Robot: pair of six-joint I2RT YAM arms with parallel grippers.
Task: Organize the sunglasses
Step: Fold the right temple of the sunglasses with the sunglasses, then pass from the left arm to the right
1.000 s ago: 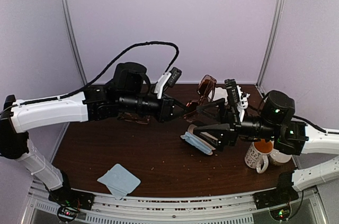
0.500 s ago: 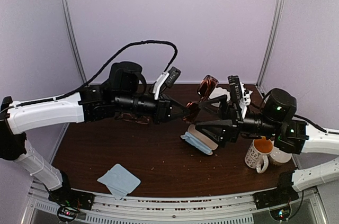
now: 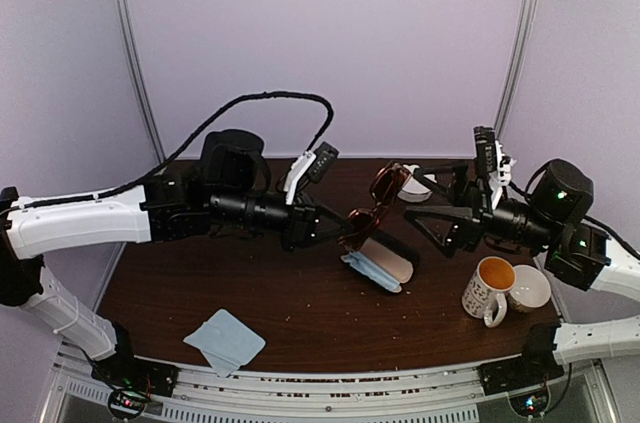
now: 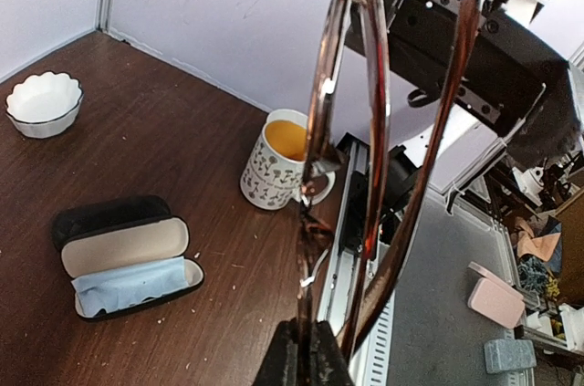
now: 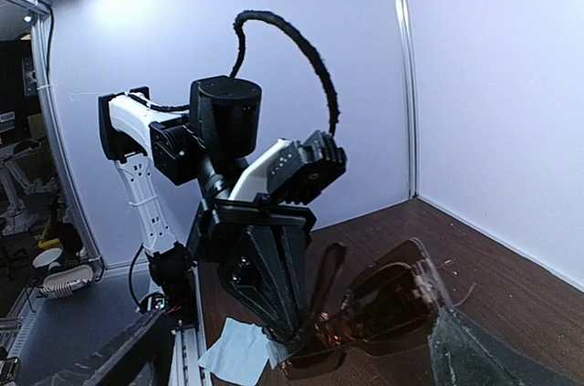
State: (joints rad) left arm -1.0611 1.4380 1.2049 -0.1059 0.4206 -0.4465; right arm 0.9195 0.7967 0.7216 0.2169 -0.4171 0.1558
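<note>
Left jaws: together, clamped on the lower end of the red-brown sunglasses (image 3: 386, 186), which are held in the air and stand up beyond the tips. Open case (image 3: 392, 251) lies on the table (image 3: 300, 313) below those tips. Right jaws: wide apart, empty, with the sunglasses just ahead of them.

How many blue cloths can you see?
2. One blue cloth lies at the table's near left; the other is tucked in the open glasses case. Others may be hidden.
</note>
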